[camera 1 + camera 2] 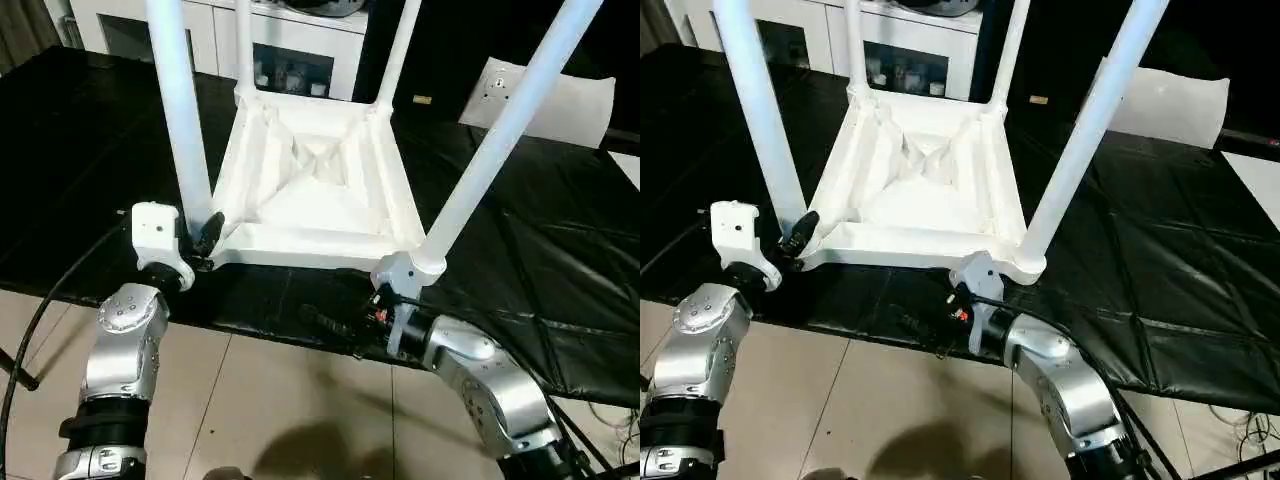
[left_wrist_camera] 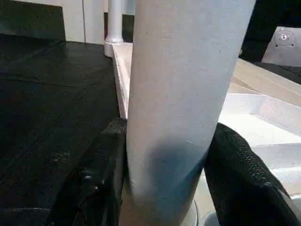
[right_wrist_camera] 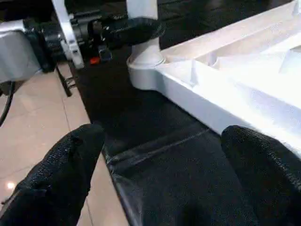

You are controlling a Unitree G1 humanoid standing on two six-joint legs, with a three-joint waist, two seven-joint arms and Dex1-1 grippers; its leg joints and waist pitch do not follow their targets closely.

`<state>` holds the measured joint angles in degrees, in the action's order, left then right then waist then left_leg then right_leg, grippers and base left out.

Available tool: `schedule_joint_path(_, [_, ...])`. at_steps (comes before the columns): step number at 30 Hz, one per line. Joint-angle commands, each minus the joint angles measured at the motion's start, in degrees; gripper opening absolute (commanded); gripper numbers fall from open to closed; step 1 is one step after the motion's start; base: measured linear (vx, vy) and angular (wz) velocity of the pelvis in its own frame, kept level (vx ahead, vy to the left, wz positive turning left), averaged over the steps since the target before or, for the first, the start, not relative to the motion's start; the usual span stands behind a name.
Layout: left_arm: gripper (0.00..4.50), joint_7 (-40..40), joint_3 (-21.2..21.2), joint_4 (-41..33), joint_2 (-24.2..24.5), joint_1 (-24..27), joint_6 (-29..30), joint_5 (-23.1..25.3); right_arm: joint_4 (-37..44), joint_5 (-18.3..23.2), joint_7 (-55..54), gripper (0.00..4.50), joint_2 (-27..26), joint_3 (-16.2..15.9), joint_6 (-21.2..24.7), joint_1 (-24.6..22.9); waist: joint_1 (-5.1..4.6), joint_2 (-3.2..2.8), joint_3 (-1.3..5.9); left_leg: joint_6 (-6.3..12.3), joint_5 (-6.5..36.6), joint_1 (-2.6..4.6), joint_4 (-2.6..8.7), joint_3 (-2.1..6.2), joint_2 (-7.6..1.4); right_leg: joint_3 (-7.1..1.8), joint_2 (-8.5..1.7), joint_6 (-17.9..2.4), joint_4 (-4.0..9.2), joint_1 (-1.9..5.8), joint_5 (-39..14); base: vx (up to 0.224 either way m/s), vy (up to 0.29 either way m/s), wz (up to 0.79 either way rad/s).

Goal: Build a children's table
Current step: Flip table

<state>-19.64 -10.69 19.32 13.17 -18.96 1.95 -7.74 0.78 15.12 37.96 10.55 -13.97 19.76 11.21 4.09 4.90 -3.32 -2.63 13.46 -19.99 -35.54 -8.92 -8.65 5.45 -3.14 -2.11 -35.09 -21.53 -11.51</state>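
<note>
You have the children's table upside down on the black-covered work surface (image 1: 90, 150), its white tabletop (image 1: 310, 190) lying with the ribbed underside facing up and all four legs standing in the corner sockets. The near-left leg (image 1: 180, 110) rises steeply from the near-left corner, the near-right leg (image 1: 500, 140) leans up and to the right from the near-right corner, and the two far legs (image 1: 245, 45) stand at the far corners in front of the white cabinets (image 1: 290, 50).

Your left gripper (image 1: 205, 240) is at the foot of the near-left leg. In the left wrist view its two black fingers (image 2: 99, 179) sit on either side of the tube, right against it just above the socket, so the jaws are clamped around that leg.

Your right gripper (image 3: 160, 174) is spread wide with nothing between the fingers (image 3: 70, 165). In the right wrist view it sits low at the near edge of the work surface, just short of the tabletop's near rim, with black covering and floor tiles below it. In the head views its white wrist block is just beside the base of the near-right leg, at the near-right corner socket.

Far right on the surface lies a flat white sheet (image 1: 570, 100), well apart from the table.
</note>
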Motion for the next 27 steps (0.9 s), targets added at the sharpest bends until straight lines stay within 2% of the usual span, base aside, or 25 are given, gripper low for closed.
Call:
schedule_joint_path(1, [2.08,0.17,0.06,-0.38,-2.41,-0.24,3.16,-3.28,-1.38,-0.19,-1.86,4.50,-0.32,1.45,1.39,0.51,-0.04,-1.56,2.96,-0.62,7.37,0.44,5.66,2.13,-5.97,-4.80,-7.43,-11.31,3.75,2.37,-6.10,0.000,0.000,0.00])
schedule_joint_path(2, [2.08,0.29,-0.33,-0.82,-3.00,-0.17,3.87,-4.24,-1.55,-0.16,-2.27,4.50,-0.48,1.61,1.68,0.57,0.04,-1.55,2.99,-0.85,7.22,0.38,5.66,2.16,-5.97,-4.79,-7.46,-11.47,3.70,2.42,-5.80,0.000,0.000,0.00])
schedule_joint_path(3, [2.07,1.56,-1.93,-1.90,-4.91,-0.24,6.13,-7.19,-2.04,-0.13,-3.58,4.50,-0.97,2.31,2.16,0.72,0.01,-1.60,2.99,-0.99,7.19,0.41,5.65,2.09,-5.99,-4.82,-7.43,-11.60,3.66,2.40,-5.54,0.000,0.000,0.00])
schedule_joint_path(4, [2.07,2.96,-3.40,-2.87,-6.72,-0.30,8.28,-9.81,-2.57,-0.12,-4.94,4.50,-1.47,3.08,2.58,0.88,-0.01,-1.41,3.10,-1.29,6.40,0.40,5.55,2.02,-6.17,-4.85,-7.57,-12.32,3.31,2.54,-4.10,0.000,0.000,0.00])
schedule_joint_path(7, [2.07,3.80,-4.27,-4.84,-9.33,0.08,12.46,-13.81,-3.98,0.16,-8.49,4.50,-2.95,5.43,2.69,1.33,0.19,-1.07,3.04,-0.36,5.27,0.21,5.40,1.70,-5.82,-4.86,-7.53,-12.42,3.42,2.61,-4.29,0.000,0.000,0.00])
schedule_joint_path(9, [2.07,3.89,-4.28,-5.32,-9.89,0.24,13.36,-14.57,-4.24,0.50,-9.31,4.50,-3.39,6.13,3.04,1.41,0.48,-1.14,3.05,0.76,3.40,-0.04,5.18,1.44,-5.58,-4.86,-7.54,-12.22,3.50,2.64,-5.04,0.000,0.000,0.00])
schedule_joint_path(11, [2.07,4.51,-4.86,-6.89,-11.95,0.42,15.77,-17.02,-4.69,2.24,-10.91,4.50,-4.82,8.18,4.18,1.58,0.55,-1.22,3.05,1.40,3.09,-0.02,5.08,1.20,-5.65,-4.85,-7.51,-11.94,3.59,2.51,-5.99,0.000,0.000,0.00])
schedule_joint_path(17, [2.07,3.64,-4.59,-9.52,-13.09,0.37,21.20,-18.06,-7.55,4.09,-14.59,4.50,-8.24,11.52,3.58,3.96,0.56,-1.39,2.89,0.93,4.37,0.32,5.26,1.02,-5.71,-4.75,-7.15,-10.69,4.07,2.00,-9.12,0.000,0.000,0.00])
schedule_joint_path(19, [2.07,3.44,-4.25,-9.63,-12.96,0.22,22.24,-18.58,-12.51,6.04,-17.20,4.50,-11.13,14.90,1.32,7.42,0.38,-1.73,2.93,0.42,4.64,0.36,5.43,1.09,-5.73,-4.77,-7.13,-10.33,4.03,1.92,-9.05,0.000,0.000,0.00])
schedule_joint_path(20, [2.07,3.44,-4.25,-9.63,-12.96,0.22,22.24,-18.58,-12.51,6.04,-17.20,4.50,-11.13,14.90,1.32,7.42,0.43,-1.66,2.98,0.28,4.38,0.47,5.39,1.07,-5.75,-4.72,-7.03,-10.17,4.01,1.90,-8.64,0.000,0.000,0.00])
schedule_joint_path(21, [2.07,3.66,-3.97,-9.83,-13.20,0.25,22.78,-18.85,-17.00,7.61,-17.98,4.50,-12.84,17.25,0.27,10.22,0.31,-1.69,3.02,0.07,4.46,0.48,5.43,1.03,-5.75,-4.79,-7.12,-10.53,3.82,1.88,-7.86,0.000,0.000,0.00])
schedule_joint_path(24, [2.07,3.59,-3.41,-10.34,-13.37,0.34,23.74,-19.10,-22.82,7.11,-19.52,4.50,-13.68,18.41,-2.43,13.67,0.23,-1.83,3.13,-0.35,3.37,0.30,5.38,0.96,-5.67,-4.69,-7.06,-10.96,3.54,2.12,-5.90,0.000,0.000,0.00])
schedule_joint_path(27, [2.07,3.19,-3.37,-10.67,-13.42,0.25,24.60,-19.23,-30.03,8.20,-23.46,4.50,-15.52,21.93,-5.20,18.44,0.28,-1.63,3.20,0.29,1.45,0.30,5.18,0.70,-5.42,-4.68,-6.92,-11.55,3.23,2.18,-3.43,0.000,0.000,0.00])
